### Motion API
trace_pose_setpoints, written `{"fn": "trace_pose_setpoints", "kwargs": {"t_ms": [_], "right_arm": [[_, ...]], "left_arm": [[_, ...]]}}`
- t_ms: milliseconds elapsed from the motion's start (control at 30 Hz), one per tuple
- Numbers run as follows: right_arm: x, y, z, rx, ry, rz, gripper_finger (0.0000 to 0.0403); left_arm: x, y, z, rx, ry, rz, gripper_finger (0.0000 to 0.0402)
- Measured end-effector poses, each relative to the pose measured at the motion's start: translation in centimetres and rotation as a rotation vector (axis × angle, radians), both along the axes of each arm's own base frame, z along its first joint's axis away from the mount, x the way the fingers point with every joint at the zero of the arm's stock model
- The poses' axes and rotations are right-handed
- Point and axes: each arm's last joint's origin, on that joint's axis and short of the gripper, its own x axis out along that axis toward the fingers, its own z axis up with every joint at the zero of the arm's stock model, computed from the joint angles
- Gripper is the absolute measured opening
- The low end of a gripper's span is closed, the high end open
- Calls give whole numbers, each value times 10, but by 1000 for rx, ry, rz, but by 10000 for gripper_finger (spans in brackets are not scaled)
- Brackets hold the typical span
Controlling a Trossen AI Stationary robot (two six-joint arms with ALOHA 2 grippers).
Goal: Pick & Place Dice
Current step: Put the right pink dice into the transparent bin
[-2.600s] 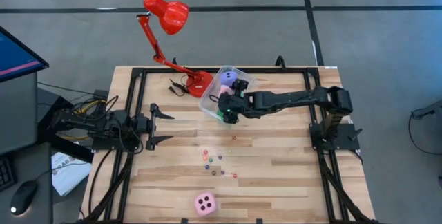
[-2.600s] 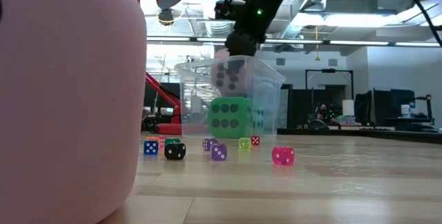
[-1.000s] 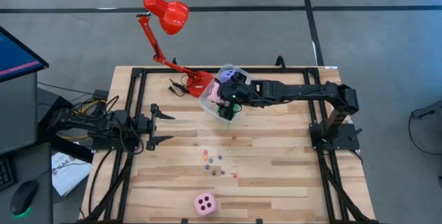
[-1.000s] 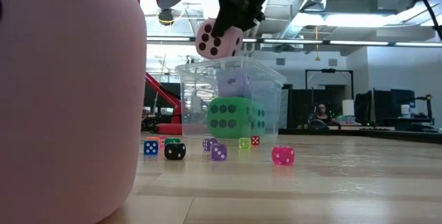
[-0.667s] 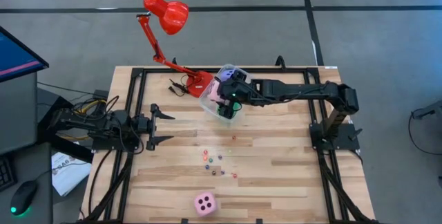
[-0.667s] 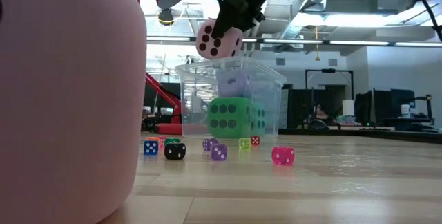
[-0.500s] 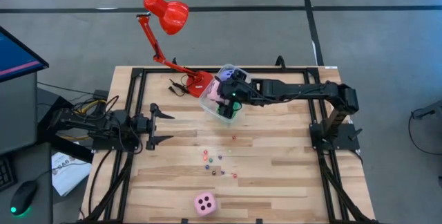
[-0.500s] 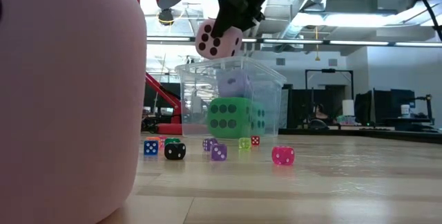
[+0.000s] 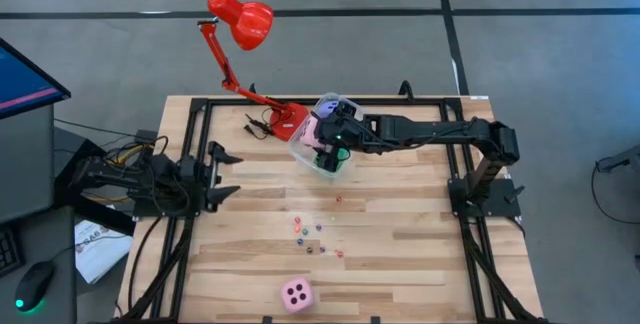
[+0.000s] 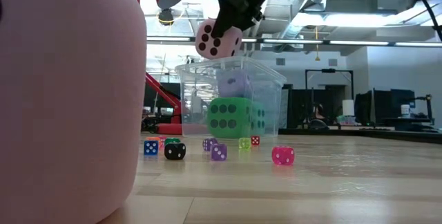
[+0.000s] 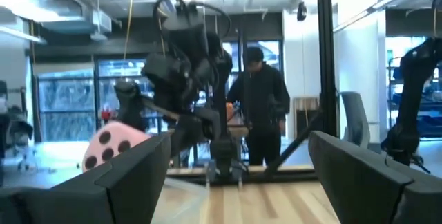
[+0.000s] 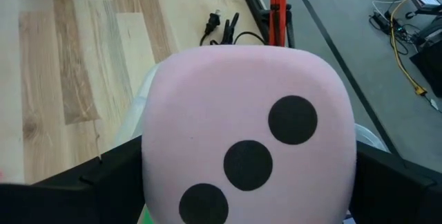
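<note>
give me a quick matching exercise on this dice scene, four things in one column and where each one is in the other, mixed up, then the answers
Things
1. pink die with three pips showing
2. green die
3. tiny coloured dice
4. second pink die

Places
A. scattered on the bare wood in the middle of the table
B. alone near the table's front edge
C. held in the right gripper above the clear tub
D. inside the clear tub

Pairs: 1-C, 2-D, 3-A, 4-B

The left gripper is starting to move at the left side of the table, open.
</note>
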Motion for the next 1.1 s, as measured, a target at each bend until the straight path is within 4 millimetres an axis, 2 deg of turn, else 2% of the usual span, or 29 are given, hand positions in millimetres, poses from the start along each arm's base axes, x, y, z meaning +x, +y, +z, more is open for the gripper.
{"fn": "trace_pose_setpoints", "kwargs": {"t_ms": [200, 567, 833, 967, 1100], "right_arm": [[1, -1, 1, -2, -22, -1, 383], [2, -1, 2, -2, -25, -1, 383], [1, -1, 1, -1, -21, -2, 383], [-2, 0, -2, 4, 33, -1, 383], [-5, -2, -5, 8, 74, -7, 383]], "left_arm": [[14, 1, -3, -24, 46, 90, 333], [55, 6, -9, -45, 82, 218, 333], [105, 20, 2, -26, 177, 260, 333], [117, 29, 7, -41, 213, 282, 333], [127, 34, 21, -9, 205, 147, 333]]}}
